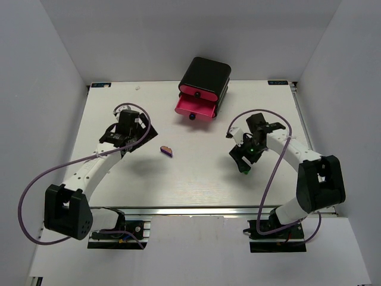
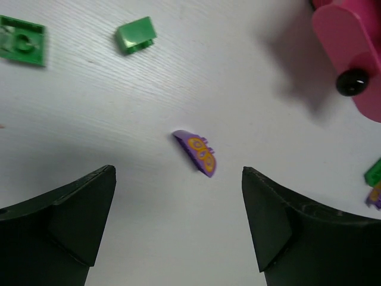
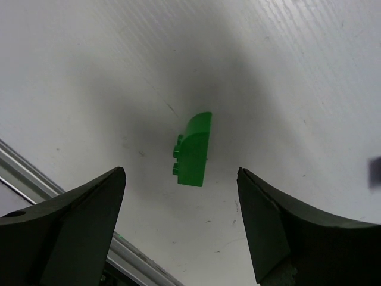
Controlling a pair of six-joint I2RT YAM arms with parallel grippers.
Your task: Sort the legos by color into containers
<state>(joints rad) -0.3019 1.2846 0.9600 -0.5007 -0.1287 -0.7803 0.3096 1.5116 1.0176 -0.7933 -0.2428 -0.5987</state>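
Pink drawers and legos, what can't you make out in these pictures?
- Top view: pink drawers, contents too small to tell.
- Left wrist view: drawer front, green brick and purple brick, cut by right edge.
- Right wrist view: dark blur at right edge, unidentifiable.

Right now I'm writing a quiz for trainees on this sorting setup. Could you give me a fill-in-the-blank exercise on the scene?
The small curved plastic brick seen between the left gripper's open fingers is ____ with orange markings.
The curved studded plastic brick between the right gripper's open fingers is ____.
The round knob on the glossy pink drawer is ____.
Missing words: purple; green; black.
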